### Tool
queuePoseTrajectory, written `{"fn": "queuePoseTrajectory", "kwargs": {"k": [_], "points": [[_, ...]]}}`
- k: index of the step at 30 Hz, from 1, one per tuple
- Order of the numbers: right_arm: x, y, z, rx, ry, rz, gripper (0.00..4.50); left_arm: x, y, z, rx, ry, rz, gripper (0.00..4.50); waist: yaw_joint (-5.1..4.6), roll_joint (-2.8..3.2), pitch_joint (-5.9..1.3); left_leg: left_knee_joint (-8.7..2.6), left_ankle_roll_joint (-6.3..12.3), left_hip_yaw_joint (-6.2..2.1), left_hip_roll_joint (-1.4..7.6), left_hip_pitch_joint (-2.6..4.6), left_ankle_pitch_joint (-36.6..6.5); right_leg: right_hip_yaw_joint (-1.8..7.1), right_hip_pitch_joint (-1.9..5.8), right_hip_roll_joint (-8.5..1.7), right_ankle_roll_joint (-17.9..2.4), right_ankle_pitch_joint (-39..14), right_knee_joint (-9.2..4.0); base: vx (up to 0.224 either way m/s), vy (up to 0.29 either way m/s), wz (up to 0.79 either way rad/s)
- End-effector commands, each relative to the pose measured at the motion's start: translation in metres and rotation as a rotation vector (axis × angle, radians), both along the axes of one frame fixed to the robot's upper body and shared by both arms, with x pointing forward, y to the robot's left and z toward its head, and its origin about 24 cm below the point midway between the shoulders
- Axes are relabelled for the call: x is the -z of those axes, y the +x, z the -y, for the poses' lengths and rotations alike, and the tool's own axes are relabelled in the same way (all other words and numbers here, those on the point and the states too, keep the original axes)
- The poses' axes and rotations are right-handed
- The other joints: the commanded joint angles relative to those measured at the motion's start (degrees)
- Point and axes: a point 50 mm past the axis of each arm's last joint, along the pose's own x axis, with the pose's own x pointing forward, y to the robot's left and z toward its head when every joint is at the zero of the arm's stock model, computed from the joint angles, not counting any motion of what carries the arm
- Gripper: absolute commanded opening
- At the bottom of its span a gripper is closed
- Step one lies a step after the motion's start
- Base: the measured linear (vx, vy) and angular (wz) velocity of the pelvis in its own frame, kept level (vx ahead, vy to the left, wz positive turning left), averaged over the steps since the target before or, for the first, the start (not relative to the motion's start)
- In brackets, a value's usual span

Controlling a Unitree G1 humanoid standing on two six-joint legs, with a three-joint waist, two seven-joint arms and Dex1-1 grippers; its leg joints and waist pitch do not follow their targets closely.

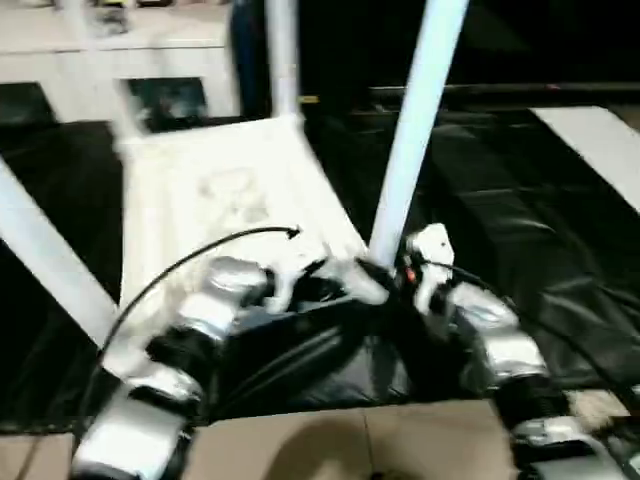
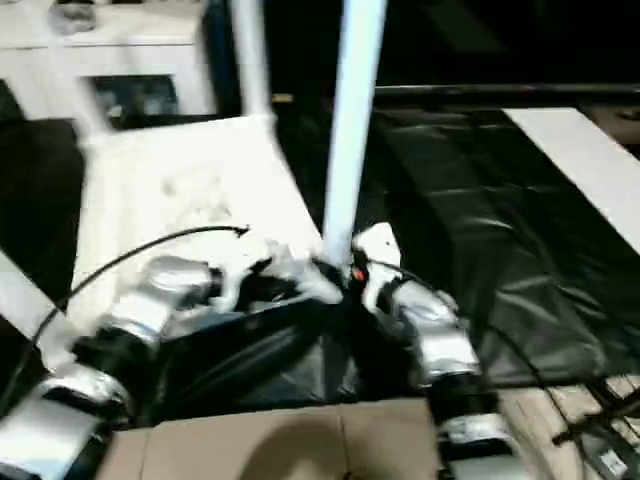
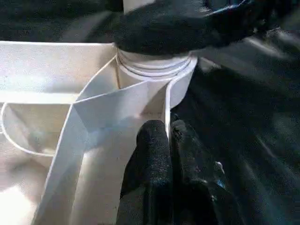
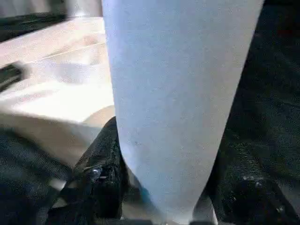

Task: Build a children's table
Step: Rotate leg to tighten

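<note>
The children's table lies upside down on a black sheet, its white tabletop (image 1: 220, 190) showing a ribbed underside. A long white leg (image 1: 410, 130) stands in the near right corner socket (image 3: 154, 70). My right gripper (image 1: 385, 275) is shut around this leg just above the socket, with one black finger (image 4: 103, 173) on either side of the tube. My left gripper (image 3: 166, 136) is shut on the tabletop's thin rim wall right beside that socket. More legs rise at the back corner (image 1: 283, 60) and at the left (image 1: 45, 250).
A white cabinet (image 1: 120, 50) stands behind the tabletop. Black plastic sheet (image 1: 500, 200) covers the floor to the right, with a white board (image 1: 600, 140) at its far right edge. A beige tiled floor shows at the near edge, between my forearms.
</note>
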Motion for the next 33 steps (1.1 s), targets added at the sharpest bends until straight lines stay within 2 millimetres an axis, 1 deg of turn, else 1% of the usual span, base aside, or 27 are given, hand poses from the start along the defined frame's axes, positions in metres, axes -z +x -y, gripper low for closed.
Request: {"fn": "queuePoseTrajectory", "kwargs": {"k": [1,2,3,5,8,9,10,12,13,14,15,16,18,19,20,21,22,23,24,25,26,27,28,29,31,32,33], "points": [[0.018,-0.007,-0.03,-0.029,0.023,-0.124,1.95,-0.005,-0.011,0.04,0.11,-0.088,0.007,0.0,-0.41,-0.38,-2.76,-3.97,0.43,0.2,-1.23,0.26,-26.8,-0.16,1.72,-0.41,-4.8,-36.0,-6.21,0.0,0.0,0.0],[0.018,-0.007,-0.03,-0.029,0.023,-0.124,1.95,-0.005,-0.011,0.04,0.11,-0.088,0.007,0.0,-0.61,-0.31,-2.82,-3.97,0.57,0.15,-1.21,0.32,-27.2,-0.21,1.72,-0.4,-4.8,-35.7,-6.27,0.0,0.0,0.0],[0.016,-0.005,-0.036,-0.02,0.02,-0.116,1.95,-0.004,-0.011,0.042,0.112,-0.081,0.011,0.0,-0.8,-0.03,-2.85,-4.06,0.87,0.09,-1.15,0.3,-27.5,-0.16,1.75,-0.39,-5.2,-34.4,-6.24,0.0,0.0,0.0],[0.014,-0.004,-0.039,-0.008,0.012,-0.098,2.51,-0.005,-0.01,0.041,0.111,-0.071,0.019,0.0,-1.19,-0.08,-2.8,-4.3,1.01,0.0,-1.02,0.2,-28.7,-0.23,1.77,-0.25,-5.9,-32.9,-6.08,0.0,0.0,0.0],[0.01,-0.001,-0.032,0.0,-0.013,-0.066,2.67,-0.006,-0.008,0.035,0.122,-0.054,0.039,0.0,-1.58,-0.1,-2.98,-4.51,1.08,-0.11,-0.86,0.1,-28.8,-0.16,2.05,-0.33,-6.8,-30.6,-5.92,0.0,0.0,0.0],[0.01,-0.001,-0.029,0.005,-0.024,-0.059,2.78,-0.007,-0.008,0.033,0.125,-0.049,0.042,0.0,-1.49,-0.11,-2.98,-4.44,1.28,0.12,-0.81,0.4,-29.0,0.05,1.69,-0.26,-7.6,-29.3,-5.99,0.0,0.0,0.0],[0.009,-0.001,-0.025,0.005,-0.042,-0.051,2.9,-0.007,-0.009,0.03,0.131,-0.044,0.045,0.0,-1.52,-0.29,-3.01,-4.43,1.48,0.19,-0.79,0.38,-28.9,0.26,1.73,-0.27,-8.3,-28.1,-5.76,0.0,0.0,0.0],[0.009,-0.001,-0.016,-0.002,-0.066,-0.036,3.0,-0.006,-0.01,0.024,0.15,-0.031,0.046,0.0,-1.26,-0.19,-3.21,-4.52,1.91,0.16,-0.65,0.11,-27.3,0.53,2.08,-0.42,-9.4,-25.3,-5.3,0.0,0.0,0.0],[0.01,-0.007,-0.002,-0.112,-0.087,-0.032,3.13,-0.005,-0.011,0.008,0.181,0.001,0.045,0.0,-1.07,-0.24,-3.4,-4.44,2.65,0.34,-0.59,-0.18,-25.7,0.72,2.46,-0.4,-10.4,-22.0,-4.98,0.0,0.0,0.0],[0.01,-0.007,-0.002,-0.113,-0.087,-0.032,3.13,-0.005,-0.011,0.008,0.181,0.001,0.045,0.0,-0.96,-0.28,-3.46,-4.4,3.0,0.4,-0.5,-0.24,-25.0,0.79,2.56,-0.39,-11.1,-20.2,-4.79,0.0,0.0,0.0],[0.01,-0.012,0.003,-0.196,-0.104,-0.027,3.13,-0.005,-0.011,0.001,0.199,0.011,0.042,0.0,-0.74,-0.21,-3.53,-4.25,3.53,0.68,-0.4,-0.15,-23.4,1.01,2.43,-0.39,-12.5,-16.8,-4.46,0.051,-0.003,0.07],[0.01,-0.018,0.005,-0.271,-0.109,-0.029,3.13,-0.006,-0.011,-0.005,0.205,0.015,0.038,0.0,-0.28,-0.51,-3.7,-4.02,4.49,0.92,-0.47,-0.12,-21.6,1.07,2.76,-0.33,-13.1,-14.3,-4.22,0.051,-0.003,0.07],[0.007,-0.024,0.01,-0.37,-0.108,-0.028,3.13,-0.007,-0.01,-0.013,0.231,0.017,0.032,0.0,0.07,-0.34,-3.8,-3.89,5.57,1.01,-0.4,-0.21,-18.6,1.18,2.98,-0.45,-14.2,-11.2,-3.73,0.027,-0.005,0.04],[0.007,-0.024,0.01,-0.372,-0.108,-0.028,3.13,-0.007,-0.01,-0.013,0.232,0.017,0.032,0.0,0.17,-0.5,-3.89,-3.77,5.99,1.09,-0.4,-0.17,-17.6,1.17,3.06,-0.39,-14.5,-10.0,-3.6,0.0,0.0,0.0],[0.007,-0.024,0.01,-0.372,-0.108,-0.028,3.13,-0.007,-0.01,-0.013,0.232,0.017,0.032,0.0,0.52,-0.41,-3.85,-3.65,6.66,1.23,-0.35,-0.06,-16.2,1.28,2.96,-0.48,-15.2,-8.7,-3.46,0.0,0.0,0.0],[0.006,-0.026,0.012,-0.399,-0.106,-0.026,3.13,-0.008,-0.01,-0.016,0.246,0.016,0.03,0.0,0.6,-0.46,-3.91,-3.63,6.82,1.16,-0.35,-0.36,-14.7,1.26,3.3,-0.54,-15.3,-8.0,-3.17,0.053,-0.024,0.05],[0.003,-0.029,0.016,-0.473,-0.103,-0.034,3.13,-0.01,-0.012,-0.021,0.288,0.012,0.022,0.0,0.97,-0.58,-3.92,-3.62,6.99,1.23,-0.41,-0.24,-13.8,1.18,3.4,-0.49,-15.2,-8.2,-3.23,0.0,0.0,0.0],[0.0,-0.031,0.02,-0.537,-0.1,-0.045,3.13,-0.011,-0.013,-0.025,0.327,0.01,0.01,0.0,1.32,-0.45,-3.94,-3.58,7.25,1.23,-0.37,-0.2,-13.7,1.16,3.53,-0.45,-15.3,-8.3,-3.14,0.0,0.0,0.0],[0.0,-0.031,0.02,-0.537,-0.1,-0.045,3.13,-0.011,-0.013,-0.025,0.327,0.01,0.01,0.0,1.5,-0.35,-3.89,-3.6,7.21,1.24,-0.25,-0.18,-13.5,1.18,3.47,-0.48,-15.3,-8.1,-3.08,0.0,0.0,0.0],[-0.002,-0.033,0.022,-0.595,-0.1,-0.057,2.97,-0.012,-0.014,-0.028,0.361,0.013,-0.003,0.0,1.76,-0.42,-3.84,-3.6,6.99,1.36,-0.15,-0.13,-13.4,1.09,3.47,-0.33,-15.5,-7.9,-3.03,0.0,0.0,0.0],[-0.002,-0.033,0.022,-0.595,-0.1,-0.057,2.87,-0.012,-0.014,-0.028,0.361,0.013,-0.003,0.0,1.89,-0.37,-3.84,-3.61,6.9,1.38,-0.1,-0.19,-13.3,1.09,3.5,-0.34,-15.6,-7.8,-2.91,0.0,0.0,0.0],[-0.004,-0.034,0.025,-0.652,-0.104,-0.069,2.87,-0.013,-0.015,-0.03,0.392,0.017,-0.013,0.0,2.1,-0.36,-3.74,-3.66,6.48,1.45,0.01,-0.1,-13.7,1.11,3.33,-0.36,-15.5,-8.5,-2.95,0.0,0.0,0.0],[-0.006,-0.036,0.027,-0.719,-0.115,-0.085,2.72,-0.013,-0.015,-0.033,0.416,0.031,-0.021,0.0,2.34,-0.38,-3.74,-3.7,6.23,1.44,-0.06,-0.01,-14.6,1.03,3.37,-0.3,-15.3,-9.9,-3.1,0.0,0.0,0.0],[-0.006,-0.036,0.027,-0.719,-0.115,-0.085,2.68,-0.013,-0.015,-0.033,0.416,0.031,-0.021,0.0,2.71,-0.37,-3.65,-3.72,5.89,1.5,0.06,0.06,-15.0,1.14,3.24,-0.37,-15.2,-10.6,-3.1,0.0,0.0,0.0],[-0.008,-0.038,0.028,-0.801,-0.129,-0.107,2.65,-0.014,-0.015,-0.037,0.45,0.041,-0.042,0.0,3.1,-0.29,-3.69,-3.71,5.24,1.54,0.02,0.23,-15.4,1.18,3.11,-0.37,-15.0,-11.3,-3.1,0.0,0.0,0.0],[-0.008,-0.038,0.028,-0.801,-0.129,-0.107,2.64,-0.014,-0.015,-0.037,0.45,0.041,-0.042,0.0,3.31,-0.42,-3.66,-3.77,4.94,1.54,0.05,0.23,-15.7,1.19,3.13,-0.38,-14.8,-11.8,-3.14,0.0,0.0,0.0],[-0.01,-0.039,0.027,-0.854,-0.135,-0.12,2.62,-0.016,-0.013,-0.039,0.466,0.061,-0.043,0.0,3.5,-0.29,-3.6,-3.77,4.79,1.53,0.0,0.27,-16.1,1.2,3.04,-0.41,-14.6,-12.5,-3.21,0.0,0.0,0.0]]}}
